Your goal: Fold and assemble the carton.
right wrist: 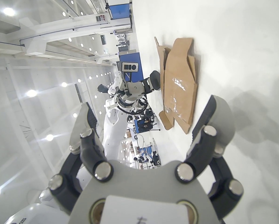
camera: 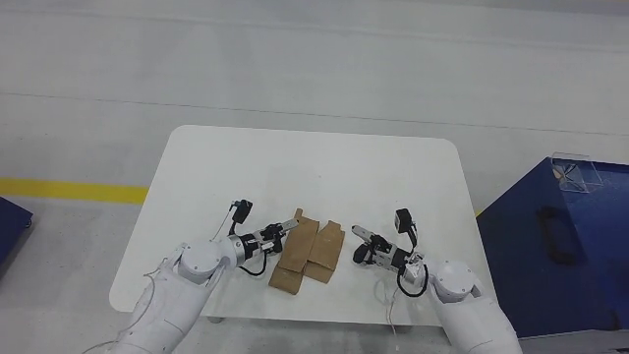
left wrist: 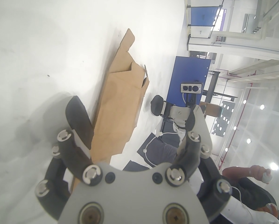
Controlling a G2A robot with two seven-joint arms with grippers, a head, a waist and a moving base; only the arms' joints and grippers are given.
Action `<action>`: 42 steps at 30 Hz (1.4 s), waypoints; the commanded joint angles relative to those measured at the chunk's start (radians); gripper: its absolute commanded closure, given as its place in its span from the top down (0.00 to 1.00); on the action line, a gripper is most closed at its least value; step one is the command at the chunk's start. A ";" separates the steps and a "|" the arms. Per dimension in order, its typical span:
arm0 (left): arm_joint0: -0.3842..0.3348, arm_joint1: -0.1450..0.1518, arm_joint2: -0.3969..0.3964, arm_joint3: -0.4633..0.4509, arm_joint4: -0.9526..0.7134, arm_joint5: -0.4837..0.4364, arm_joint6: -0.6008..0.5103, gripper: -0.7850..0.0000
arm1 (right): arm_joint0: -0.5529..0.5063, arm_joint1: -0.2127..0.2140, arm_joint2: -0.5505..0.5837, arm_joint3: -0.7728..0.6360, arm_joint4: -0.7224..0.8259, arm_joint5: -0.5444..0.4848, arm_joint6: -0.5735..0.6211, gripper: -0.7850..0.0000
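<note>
One flat carton (camera: 308, 253) of plain brown cardboard lies near the front edge of a single white bench (camera: 295, 157), a smooth slab with rounded corners and a few small dark specks on its surface. The carton is unfolded, lying flat on the bench, its outline broken by notched flaps at both ends, with creases running along its length; in the right wrist view, glossy patches catch the light on its upper face. Two grippers flank it, one on each side. The left gripper (camera: 288, 227) sits at the carton's left edge with its two fingers spread wide; one dark, rubbery finger (left wrist: 77, 115) lies low against the bench right at the cardboard's rim, though whether it touches the carton cannot be told, and the other is raised well clear above. The right gripper (camera: 360, 241) sits just beside the carton's right edge, apart from it, its two fingers likewise spread, with one black ridged pad (right wrist: 214, 110) down near the bench and the other up in the air. Each gripper has grey metal plates, black linkages and bright round bolt heads. Neither holds anything.
</note>
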 commanded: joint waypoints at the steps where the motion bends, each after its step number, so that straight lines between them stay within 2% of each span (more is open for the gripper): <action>1: -0.004 -0.002 0.003 0.006 -0.006 0.002 -0.006 1.00 | 0.004 -0.003 -0.020 0.003 -0.006 0.004 0.010 1.00; 11: -0.022 -0.011 0.020 0.032 -0.033 0.010 -0.048 1.00 | 0.039 -0.021 -0.115 0.050 -0.148 -0.062 -0.105 1.00; 17: -0.028 -0.014 0.025 0.043 -0.038 0.002 -0.047 1.00 | 0.072 -0.042 -0.163 0.090 -0.117 -0.093 -0.123 1.00; 24: -0.025 -0.014 0.018 0.044 -0.048 -0.010 -0.048 1.00 | 0.092 -0.049 -0.156 0.124 -0.067 -0.125 -0.149 1.00; 26: -0.022 -0.013 0.015 0.043 -0.050 -0.014 -0.049 1.00 | 0.096 -0.050 -0.156 0.134 -0.062 -0.118 -0.159 0.20; 27: -0.021 -0.012 0.013 0.042 -0.052 -0.015 -0.050 1.00 | 0.099 -0.052 -0.156 0.138 -0.056 -0.115 -0.160 0.00; 38: -0.003 -0.006 -0.002 0.031 -0.052 -0.027 -0.055 1.00 | 0.127 -0.067 -0.188 0.191 -0.078 -0.116 -0.202 0.00; 42: 0.011 0.002 -0.033 0.023 -0.064 -0.042 -0.032 1.00 | 0.130 -0.070 -0.190 0.198 -0.077 -0.128 -0.211 0.00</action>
